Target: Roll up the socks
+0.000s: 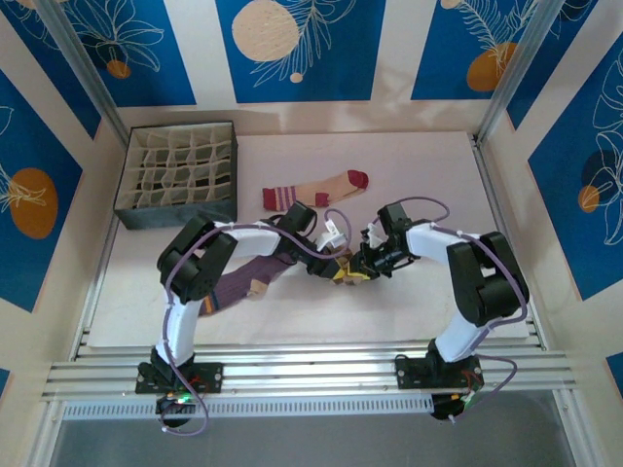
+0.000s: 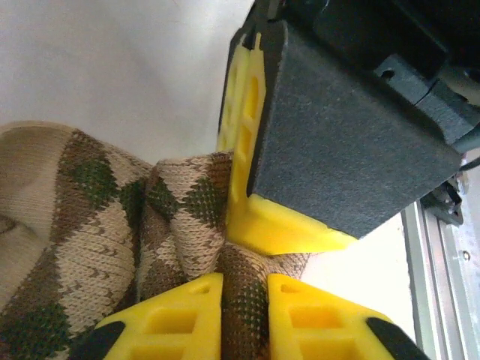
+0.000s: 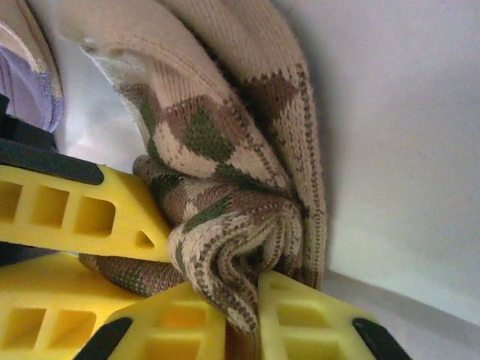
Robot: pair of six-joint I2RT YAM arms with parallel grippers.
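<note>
The brown-tan argyle sock (image 2: 90,210) lies bunched on the white table, between my two grippers at the middle of the top view. My left gripper (image 2: 245,307) is shut on a twisted strand of it. My right gripper (image 3: 241,322) is shut on a folded bunch of the same sock (image 3: 225,127), and one of its yellow fingers (image 2: 300,150) shows close above the left tips. From above, the left gripper (image 1: 336,265) and right gripper (image 1: 358,265) almost touch. The purple sock (image 1: 248,282) lies under the left arm. The tan sock with dark-red toe (image 1: 311,190) lies flat behind them.
A dark fabric organizer box (image 1: 180,175) with many small cells stands at the back left of the table (image 1: 438,175). Metal rails (image 1: 311,375) run along the near edge, and frame posts rise at the back corners.
</note>
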